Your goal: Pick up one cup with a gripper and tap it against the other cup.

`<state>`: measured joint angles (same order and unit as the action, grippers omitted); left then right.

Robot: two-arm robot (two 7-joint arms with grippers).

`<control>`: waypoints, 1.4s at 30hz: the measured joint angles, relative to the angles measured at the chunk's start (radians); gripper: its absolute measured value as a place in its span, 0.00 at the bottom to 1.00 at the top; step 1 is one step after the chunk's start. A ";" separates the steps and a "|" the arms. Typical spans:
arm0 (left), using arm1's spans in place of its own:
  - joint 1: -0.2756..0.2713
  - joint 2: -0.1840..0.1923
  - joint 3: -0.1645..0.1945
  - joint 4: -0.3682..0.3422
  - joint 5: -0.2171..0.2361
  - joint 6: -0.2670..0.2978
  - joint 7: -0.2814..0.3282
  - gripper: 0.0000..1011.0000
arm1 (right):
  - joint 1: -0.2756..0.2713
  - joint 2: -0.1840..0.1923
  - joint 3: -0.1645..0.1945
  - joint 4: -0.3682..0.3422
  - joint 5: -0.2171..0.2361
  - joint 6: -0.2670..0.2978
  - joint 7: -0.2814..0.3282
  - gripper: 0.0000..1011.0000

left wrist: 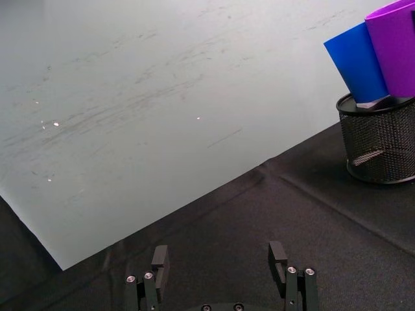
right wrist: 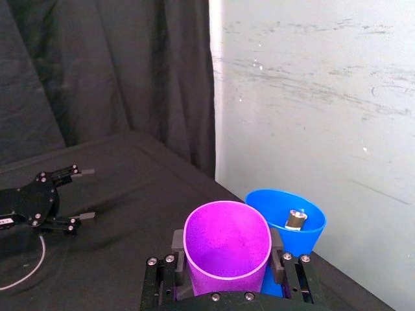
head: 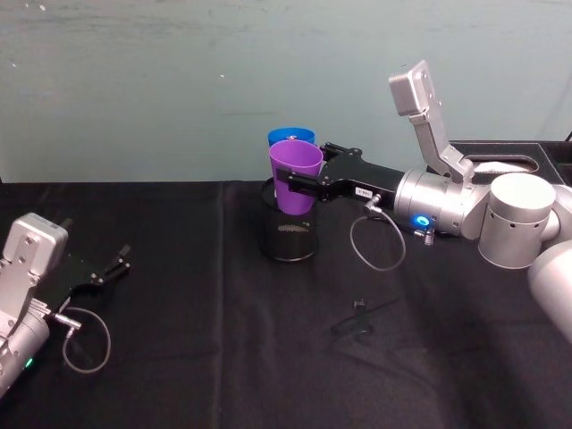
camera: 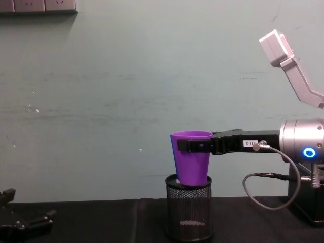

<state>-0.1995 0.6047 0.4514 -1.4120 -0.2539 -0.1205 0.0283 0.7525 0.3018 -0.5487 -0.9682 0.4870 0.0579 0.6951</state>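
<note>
My right gripper [head: 299,186] clenches the purple cup [head: 296,170] just under its rim, probably light, stiff and slick, the blue cup [head: 290,137] just beyond my fingertips; left gripper [head: 118,266] lies released.

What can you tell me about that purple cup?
The purple cup is a plain, smooth, plastic-looking tumbler, tapered, with a wide open rim, empty inside. It is roughly upright, clamped just below the rim by the right tool, jaws pressing on both sides. Its base is at the mouth of a black mesh pen holder; whether it rests there is unclear. A blue cup stands right behind it, seemingly touching.
</note>
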 joint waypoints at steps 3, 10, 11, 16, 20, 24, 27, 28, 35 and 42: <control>0.000 0.000 0.000 0.000 0.000 0.000 0.000 0.99 | 0.000 0.000 0.000 0.000 0.000 0.000 0.000 0.73; 0.000 0.000 0.000 0.000 0.000 0.000 0.000 0.99 | 0.000 0.000 0.000 0.000 0.000 0.000 0.000 0.73; 0.000 0.000 0.000 0.000 0.000 0.000 0.000 0.99 | 0.000 0.000 0.000 0.000 0.000 0.000 0.000 0.73; 0.000 0.000 0.000 0.000 0.000 0.000 0.000 0.99 | 0.000 0.000 0.000 0.000 0.000 0.000 0.000 0.73; 0.000 0.000 0.000 0.000 0.000 0.000 0.000 0.99 | 0.000 0.000 0.000 0.000 0.000 0.000 0.000 0.73; 0.000 0.000 0.000 0.000 0.000 0.000 0.000 0.99 | 0.000 0.000 0.000 0.000 0.000 0.000 0.000 0.73; 0.000 0.000 0.000 0.000 0.000 0.000 0.000 0.99 | 0.000 0.000 0.000 0.000 0.000 0.000 0.000 0.73; 0.000 0.000 0.000 0.000 0.000 0.000 0.000 0.99 | 0.000 0.000 0.000 0.000 0.000 0.000 0.000 0.73; 0.000 0.000 0.000 0.000 0.000 0.000 0.000 0.99 | 0.000 0.000 0.000 0.000 0.000 0.000 0.000 0.73; 0.000 0.000 0.000 0.000 0.000 0.000 0.000 0.99 | 0.000 0.000 0.000 0.000 0.000 0.000 0.000 0.73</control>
<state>-0.1995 0.6047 0.4514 -1.4120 -0.2539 -0.1205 0.0283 0.7525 0.3018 -0.5486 -0.9680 0.4870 0.0579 0.6951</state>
